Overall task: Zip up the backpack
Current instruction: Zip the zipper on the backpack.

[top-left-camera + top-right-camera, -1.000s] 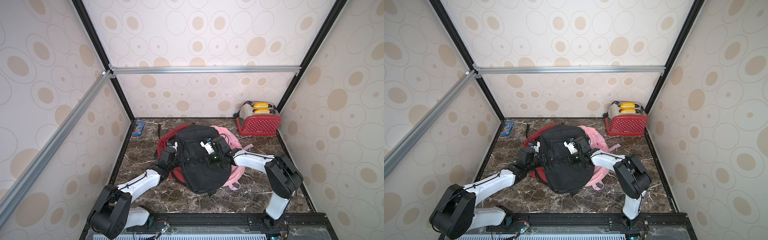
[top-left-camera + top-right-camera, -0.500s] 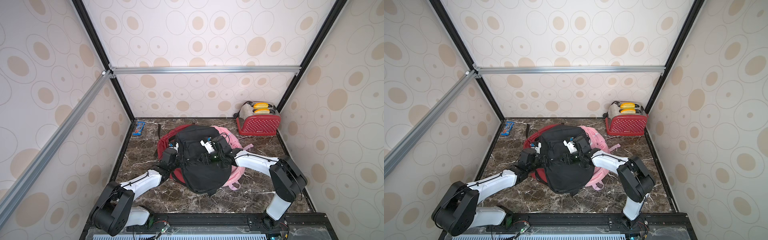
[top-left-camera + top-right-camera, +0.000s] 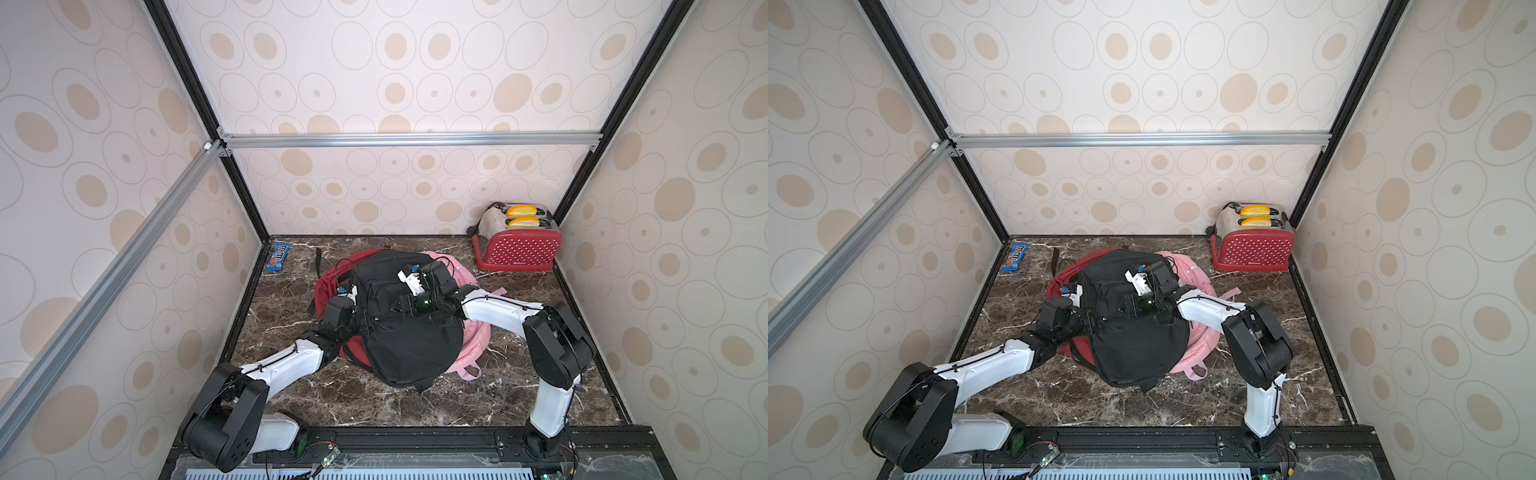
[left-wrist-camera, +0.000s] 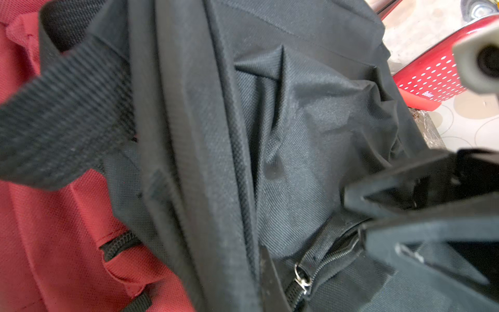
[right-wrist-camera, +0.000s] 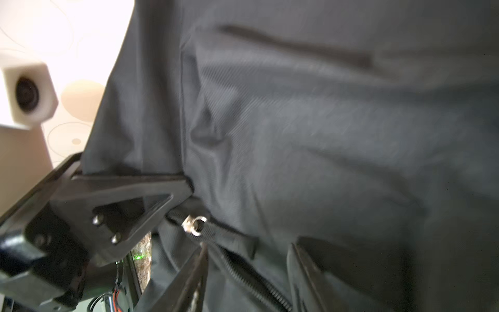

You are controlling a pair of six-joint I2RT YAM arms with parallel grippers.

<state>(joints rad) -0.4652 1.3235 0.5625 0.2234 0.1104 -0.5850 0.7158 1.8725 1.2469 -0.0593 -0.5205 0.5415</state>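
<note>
In both top views: black backpack (image 3: pixel 409 349) mid-bench on a red bag (image 3: pixel 328 286), left gripper (image 3: pixel 360 321) clamped on its side fabric. Left wrist: zipper slider (image 4: pixel 302 278) just beside that pinch. Right wrist: right gripper (image 5: pixel 251 275) parted, empty, straddling the track. Likely step: seizing the slider, then a steady drag along the teeth.

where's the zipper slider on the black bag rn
In the right wrist view the silver zipper slider sits on the black backpack, between the two grippers: beside the left gripper pinching the fabric, just ahead of the open right gripper.
</note>
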